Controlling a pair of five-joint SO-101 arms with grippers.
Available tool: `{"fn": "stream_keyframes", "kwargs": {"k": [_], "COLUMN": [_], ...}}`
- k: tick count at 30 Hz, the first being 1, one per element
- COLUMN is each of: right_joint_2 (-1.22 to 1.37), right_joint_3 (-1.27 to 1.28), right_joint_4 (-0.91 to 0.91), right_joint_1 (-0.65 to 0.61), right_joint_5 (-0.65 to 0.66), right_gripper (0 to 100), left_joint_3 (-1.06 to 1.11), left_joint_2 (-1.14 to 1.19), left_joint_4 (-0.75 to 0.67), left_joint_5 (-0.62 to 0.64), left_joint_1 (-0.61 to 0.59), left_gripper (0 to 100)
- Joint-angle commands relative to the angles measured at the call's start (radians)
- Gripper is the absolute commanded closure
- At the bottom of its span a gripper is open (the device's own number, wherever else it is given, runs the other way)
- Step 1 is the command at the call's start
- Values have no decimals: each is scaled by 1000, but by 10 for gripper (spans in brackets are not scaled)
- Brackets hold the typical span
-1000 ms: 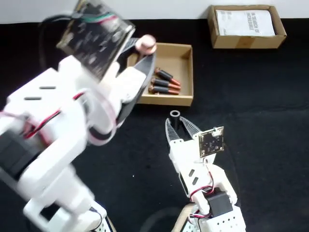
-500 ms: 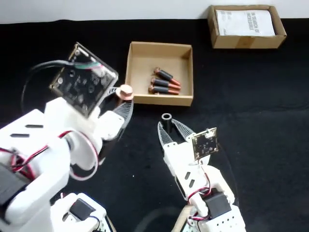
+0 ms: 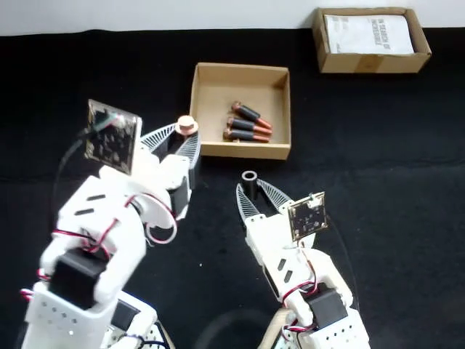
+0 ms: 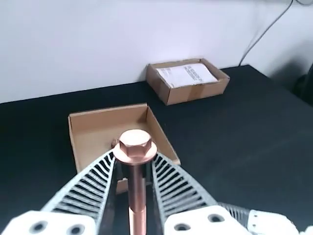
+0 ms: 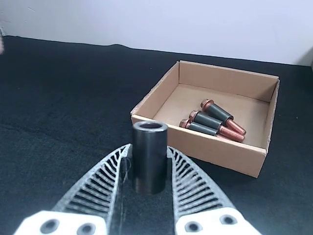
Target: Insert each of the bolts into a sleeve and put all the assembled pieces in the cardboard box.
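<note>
High view: the left claw [image 3: 182, 134] grips a copper bolt [image 3: 187, 125] just beside the near left corner of the cardboard box [image 3: 243, 150]. The right claw [image 3: 251, 185] clamps a black sleeve [image 3: 249, 178] upright, near the box's front wall. Three assembled pieces [image 3: 248, 123] lie inside the box, which sits on the black table [image 3: 378, 182].

Left wrist view: the bolt [image 4: 134, 147] is pinched between the left claw's [image 4: 133, 166] ribbed fingers, its head past their tips, with the box [image 4: 95, 134] beyond.

Right wrist view: the sleeve [image 5: 150, 156] stands in the right claw [image 5: 149, 149], bore up, before the box [image 5: 215, 147] holding the pieces [image 5: 210, 117].
</note>
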Motion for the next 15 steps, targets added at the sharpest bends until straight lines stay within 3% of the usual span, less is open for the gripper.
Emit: {"fn": "stream_keyframes", "kwargs": {"k": [1, 9, 15], "right_joint_2": [-7, -7, -7], "right_joint_3": [61, 59, 58], "right_joint_4": [-5, -5, -5], "right_joint_1": [-8, -8, -8], "right_joint_5": [-2, -37, -55], "right_gripper": [991, 991, 991], "left_joint_3": [137, 240, 214], "left_joint_2": [-68, -53, 113], "left_joint_4": [-192, -374, -494], "left_joint_5": [6, 6, 8], "left_joint_1": [68, 185, 199], "left_gripper": [991, 991, 991]}}
